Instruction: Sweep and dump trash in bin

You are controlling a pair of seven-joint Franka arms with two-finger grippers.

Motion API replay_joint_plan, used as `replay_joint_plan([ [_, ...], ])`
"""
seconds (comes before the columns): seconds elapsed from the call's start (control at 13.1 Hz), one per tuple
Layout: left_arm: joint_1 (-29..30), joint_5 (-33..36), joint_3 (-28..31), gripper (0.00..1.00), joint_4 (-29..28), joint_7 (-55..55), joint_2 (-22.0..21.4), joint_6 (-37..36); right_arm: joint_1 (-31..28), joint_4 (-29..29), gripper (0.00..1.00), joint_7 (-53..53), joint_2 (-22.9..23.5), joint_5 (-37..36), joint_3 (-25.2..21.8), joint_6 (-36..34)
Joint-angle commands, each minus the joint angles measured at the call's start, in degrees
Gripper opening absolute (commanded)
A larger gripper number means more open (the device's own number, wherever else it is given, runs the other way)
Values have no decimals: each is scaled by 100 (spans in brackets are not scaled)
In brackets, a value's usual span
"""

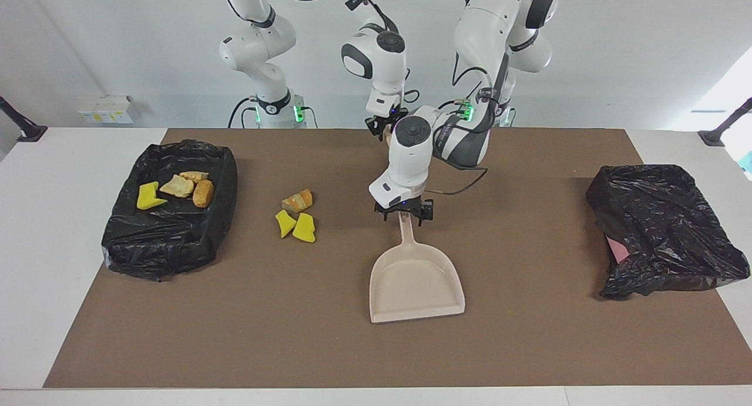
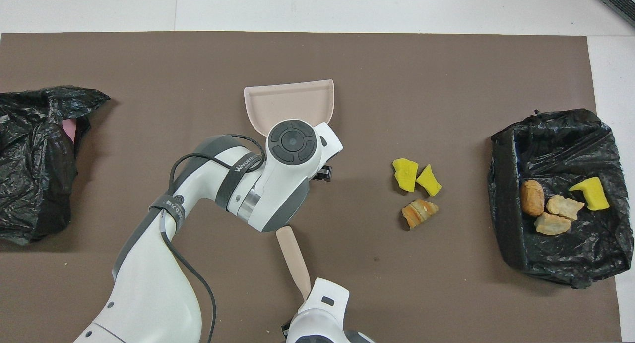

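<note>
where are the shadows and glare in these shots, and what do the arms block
Facing view: even light, faint shadows on the mat; the left arm hides part of the right gripper. Overhead view: glints on the black bin liner; the left arm covers most of the left gripper and the dustpan handle, leaving only its pan showing.

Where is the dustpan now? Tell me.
Facing view: the dustpan lies centrally, its handle under the left pincer, farther from the robots than the brush, beside the loose trash.

The left arm's strap [image 2: 241, 162] seems to read "WANJEE".
</note>
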Motion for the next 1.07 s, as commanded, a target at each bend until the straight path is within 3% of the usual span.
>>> replay_joint_plan([
  [0.0, -37, 45, 90, 100, 144, -98, 14, -70, -69, 174, 0, -272, 123, 152, -22, 71],
  [0.08, -28, 54, 90, 100, 179, -203, 5, -87, -95, 183, 0, -298, 80, 152, -30, 53],
  [0.23, -28, 54, 107, 80, 206, -396, 5, -157, -139, 201, 0, -333, -25, 144, -74, -17],
  [0.31, -28, 62, 107, 50, 206, -441, -4, -157, -313, 201, 0, -359, -191, 117, -74, -191],
  [0.38, -10, 167, 107, 1, 180, -415, -12, -105, -498, 192, 0, -429, -367, 100, -66, -419],
  [0.69, 121, 238, 151, 0, 215, -310, -100, -122, -1508, 113, 0, -1000, -930, 29, -66, -1158],
  [0.99, 261, 370, 309, 0, 320, 294, -363, -332, -2571, 113, 0, -1528, -1256, -286, -74, -1380],
])
